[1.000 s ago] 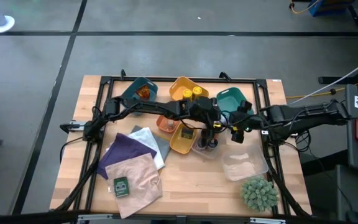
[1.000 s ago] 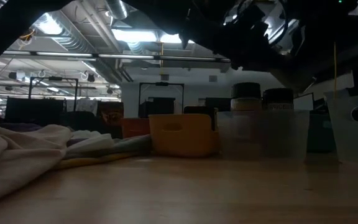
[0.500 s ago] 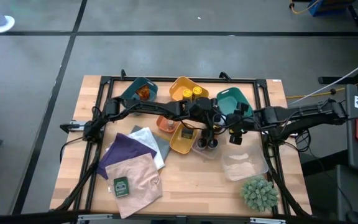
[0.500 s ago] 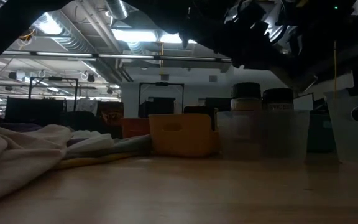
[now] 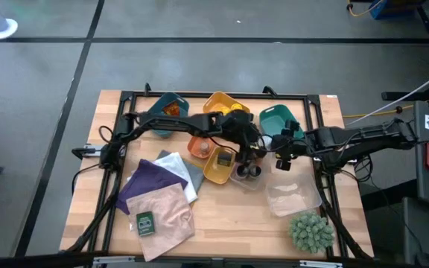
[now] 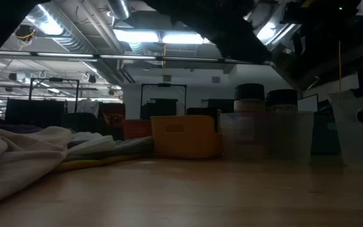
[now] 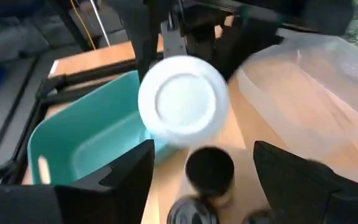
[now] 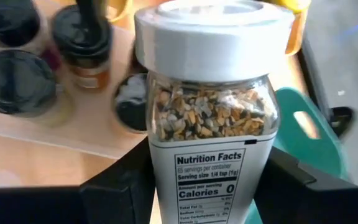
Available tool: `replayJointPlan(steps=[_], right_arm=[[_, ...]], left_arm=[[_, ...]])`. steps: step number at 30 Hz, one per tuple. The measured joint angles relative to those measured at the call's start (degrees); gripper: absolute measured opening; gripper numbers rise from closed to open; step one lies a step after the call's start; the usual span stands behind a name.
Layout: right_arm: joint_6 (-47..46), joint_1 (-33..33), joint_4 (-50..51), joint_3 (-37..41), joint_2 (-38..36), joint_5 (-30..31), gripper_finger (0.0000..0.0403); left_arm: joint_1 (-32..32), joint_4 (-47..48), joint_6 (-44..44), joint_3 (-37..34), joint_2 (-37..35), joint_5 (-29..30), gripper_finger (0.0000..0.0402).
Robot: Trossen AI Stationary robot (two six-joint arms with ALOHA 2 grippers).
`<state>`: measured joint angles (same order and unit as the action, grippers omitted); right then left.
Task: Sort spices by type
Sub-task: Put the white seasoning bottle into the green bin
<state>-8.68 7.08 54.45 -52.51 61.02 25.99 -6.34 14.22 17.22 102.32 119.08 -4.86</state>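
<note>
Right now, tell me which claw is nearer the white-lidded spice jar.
Right. The right claw is clamped on the white-lidded spice jar; the left claw hangs open just beside it.

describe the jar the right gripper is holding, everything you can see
The jar is clear with a wide white lid, filled with a mixed tan and dark seed blend. A white label shows Nutrition Facts with calories 0. It is tipped well over, clamped low between the right gripper's dark fingers, lifted above the teal tray and beside a clear tray of dark-lidded jars. Nothing else touches it.
</note>
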Motion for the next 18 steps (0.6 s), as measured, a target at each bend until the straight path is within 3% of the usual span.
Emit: replayJointPlan(steps=[4, 11, 18], right_arm=[[1.37, -0.75, 0.58, 0.0, -1.99, 3.99, 0.0203], [3.43, -8.82, -2.87, 1.37, -7.03, 4.42, 0.0203], [9.02, -19.99, -20.78, 13.24, -11.95, -3.08, 0.0203]], left_arm=[[-1.75, 7.8, -2.65, 0.0, -3.63, -0.14, 0.0259], [-4.53, 14.17, -5.48, -0.77, -8.92, -4.33, 0.0255], [-5.83, 13.13, -6.81, -8.34, -15.7, -6.5, 0.0255]])
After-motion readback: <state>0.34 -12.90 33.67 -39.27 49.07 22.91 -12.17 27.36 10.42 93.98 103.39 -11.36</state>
